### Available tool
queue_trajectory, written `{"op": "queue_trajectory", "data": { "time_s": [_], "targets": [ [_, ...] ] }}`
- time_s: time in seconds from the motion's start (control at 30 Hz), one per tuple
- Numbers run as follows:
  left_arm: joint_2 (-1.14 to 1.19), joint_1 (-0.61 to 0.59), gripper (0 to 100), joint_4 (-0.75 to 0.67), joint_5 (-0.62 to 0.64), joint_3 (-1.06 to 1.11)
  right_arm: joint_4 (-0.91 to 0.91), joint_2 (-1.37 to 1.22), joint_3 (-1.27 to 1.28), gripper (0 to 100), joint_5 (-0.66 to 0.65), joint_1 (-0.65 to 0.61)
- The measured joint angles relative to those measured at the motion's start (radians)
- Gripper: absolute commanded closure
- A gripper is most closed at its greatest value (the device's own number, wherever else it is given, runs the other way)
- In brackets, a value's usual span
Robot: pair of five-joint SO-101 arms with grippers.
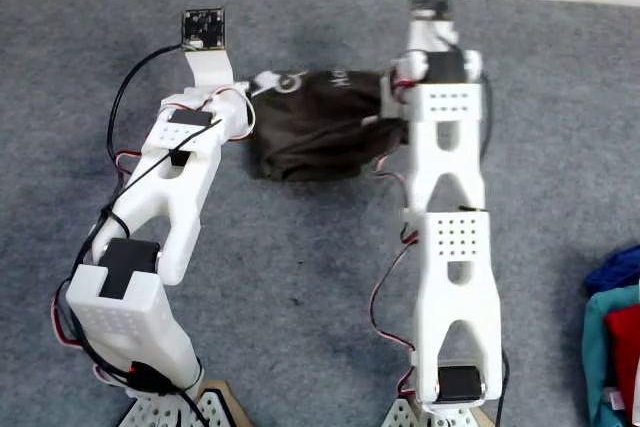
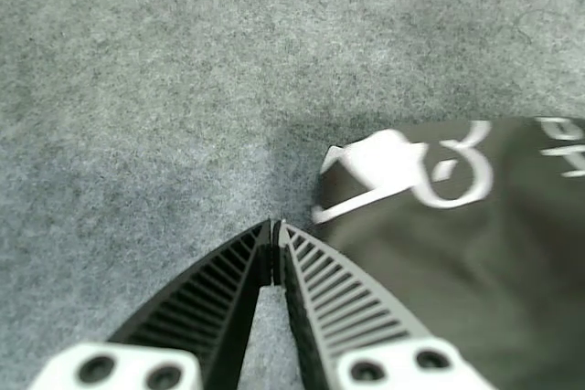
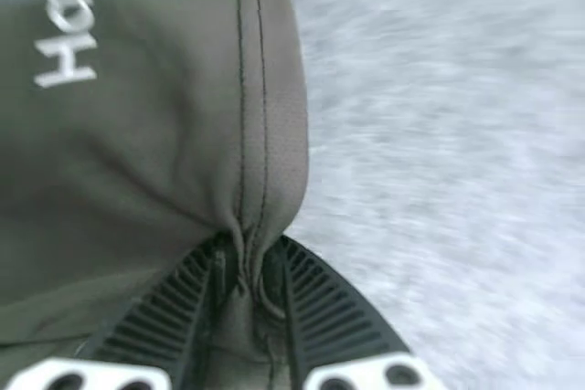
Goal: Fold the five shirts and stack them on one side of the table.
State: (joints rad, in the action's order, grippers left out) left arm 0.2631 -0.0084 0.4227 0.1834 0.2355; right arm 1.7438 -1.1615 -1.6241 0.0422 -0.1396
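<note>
High view: the dark shirt [image 1: 315, 132] lies bunched on the grey, felt-like worktop [image 1: 300, 277] between both arms. A heap of other shirts [image 1: 615, 337] lies well apart from it.

Left wrist view: the left hand [image 2: 276, 230] is closed and empty, just beside the shirt's printed corner. I judge it should open and take that corner.

Right wrist view: the right hand [image 3: 245, 258] pinches the shirt's stitched hem. The cloth is soft and limp, so I would lift both sides evenly.
</note>
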Motion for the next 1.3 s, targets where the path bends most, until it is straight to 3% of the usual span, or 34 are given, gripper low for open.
{"op": "queue_trajectory", "data": {
  "time_s": [0.27, 0.9, 0.97, 1.13, 1.3],
  "targets": [
    [0.0, 0.0, 96, 0.0, 0.0, 0.0, 0.006, -0.002, -0.015, 99.1, 0.028, 0.092],
    [0.0, 0.0, 97, 0.0, 0.0, 0.0, 0.005, -0.164, -0.021, 98.6, 0.014, -0.173],
    [0.0, 0.011, 97, 0.0, 0.0, 0.0, 0.005, -0.164, -0.021, 93.2, 0.014, -0.16],
    [0.0, 0.1, 97, 0.0, 0.0, 0.0, 0.008, -0.164, -0.021, 68.7, 0.011, -0.044],
    [0.0, 0.16, 97, 0.0, -0.002, -0.025, 0.008, -0.164, -0.021, 70.8, 0.011, 0.041]
  ]
}}
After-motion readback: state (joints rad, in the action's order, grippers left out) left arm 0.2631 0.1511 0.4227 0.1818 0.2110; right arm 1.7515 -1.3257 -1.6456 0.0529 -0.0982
